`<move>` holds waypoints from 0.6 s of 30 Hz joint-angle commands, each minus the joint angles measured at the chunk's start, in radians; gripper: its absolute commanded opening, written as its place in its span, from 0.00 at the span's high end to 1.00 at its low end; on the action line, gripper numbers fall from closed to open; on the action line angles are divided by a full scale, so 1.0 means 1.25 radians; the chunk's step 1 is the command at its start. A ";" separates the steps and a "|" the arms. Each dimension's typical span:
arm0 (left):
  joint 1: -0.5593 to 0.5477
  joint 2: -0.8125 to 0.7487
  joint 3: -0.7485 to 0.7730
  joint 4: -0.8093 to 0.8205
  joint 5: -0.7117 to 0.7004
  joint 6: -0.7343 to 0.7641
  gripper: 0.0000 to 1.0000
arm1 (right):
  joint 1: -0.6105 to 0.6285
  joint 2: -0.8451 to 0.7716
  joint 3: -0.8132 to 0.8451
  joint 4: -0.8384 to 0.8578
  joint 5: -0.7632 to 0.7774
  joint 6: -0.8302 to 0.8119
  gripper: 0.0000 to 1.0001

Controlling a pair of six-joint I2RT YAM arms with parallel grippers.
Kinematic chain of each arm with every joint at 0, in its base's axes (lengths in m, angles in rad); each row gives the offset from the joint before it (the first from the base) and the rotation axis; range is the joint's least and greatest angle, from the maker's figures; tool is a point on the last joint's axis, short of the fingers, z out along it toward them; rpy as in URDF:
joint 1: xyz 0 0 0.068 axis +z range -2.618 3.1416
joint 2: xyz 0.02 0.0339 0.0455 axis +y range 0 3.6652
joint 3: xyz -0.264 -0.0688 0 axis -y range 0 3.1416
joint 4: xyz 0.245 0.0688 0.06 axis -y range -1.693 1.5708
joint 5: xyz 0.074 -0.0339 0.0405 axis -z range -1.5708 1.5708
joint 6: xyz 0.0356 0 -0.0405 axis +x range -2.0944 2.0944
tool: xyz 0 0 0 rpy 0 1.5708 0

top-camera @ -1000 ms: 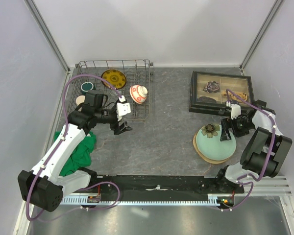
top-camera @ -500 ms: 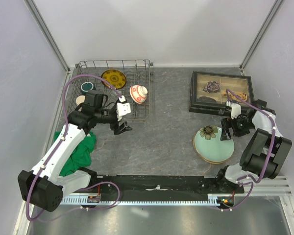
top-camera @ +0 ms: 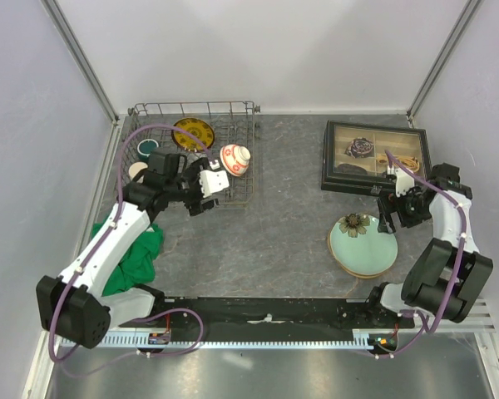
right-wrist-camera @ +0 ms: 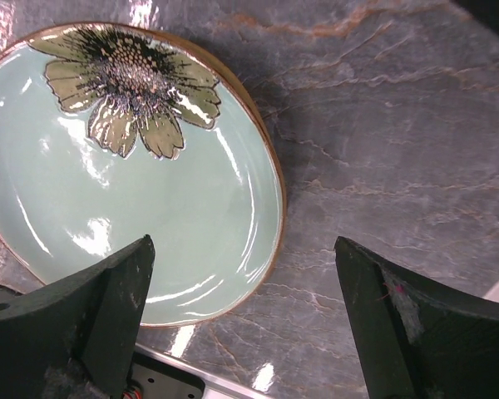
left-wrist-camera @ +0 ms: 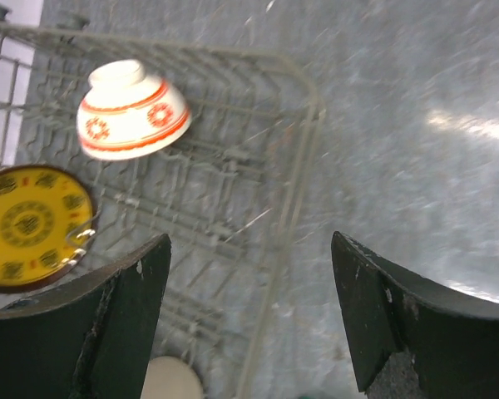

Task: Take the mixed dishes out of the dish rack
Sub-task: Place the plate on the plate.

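Four dishes are seen in the grey wire dish rack (top-camera: 233, 105) at the far left corner of the table (top-camera: 291, 224): small red-and-white bowl (top-camera: 234, 159), yellow-gold patterned dish (top-camera: 192, 132), dark green mug (top-camera: 148, 147), beige cup (top-camera: 136, 171); the pale green flowered plate (top-camera: 364, 249) is laid near the right edge; left gripper (left-wrist-camera: 249, 249) and right gripper (right-wrist-camera: 243, 243) are spread wide, empty; the bowl is best straddled squarely, clear of the tines.

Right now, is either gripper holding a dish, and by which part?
Nothing is held. The left gripper is open over the edge of the dish rack; the right gripper is open above the pale green plate.
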 commanded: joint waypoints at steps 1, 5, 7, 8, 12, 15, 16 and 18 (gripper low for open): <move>0.012 0.070 0.076 0.046 -0.115 0.141 0.15 | 0.014 -0.054 0.042 0.008 0.009 0.019 0.02; 0.042 0.157 0.180 0.048 -0.124 0.173 0.14 | 0.022 -0.073 0.045 0.014 -0.002 0.034 0.02; 0.059 0.212 0.220 0.045 -0.128 0.180 0.13 | 0.030 -0.079 0.041 0.019 -0.003 0.039 0.02; 0.064 0.232 0.262 0.037 -0.131 0.183 0.01 | 0.032 -0.081 0.040 0.021 -0.003 0.041 0.02; 0.077 0.346 0.375 -0.014 -0.137 0.222 0.01 | 0.045 -0.099 0.028 0.043 -0.010 0.056 0.02; 0.088 0.419 0.437 -0.017 -0.138 0.270 0.01 | 0.054 -0.104 0.024 0.047 -0.021 0.067 0.02; 0.096 0.440 0.452 -0.019 -0.137 0.280 0.01 | 0.059 -0.102 0.024 0.047 -0.022 0.070 0.02; 0.102 0.498 0.502 -0.019 -0.138 0.305 0.01 | 0.063 -0.100 0.023 0.048 -0.028 0.076 0.02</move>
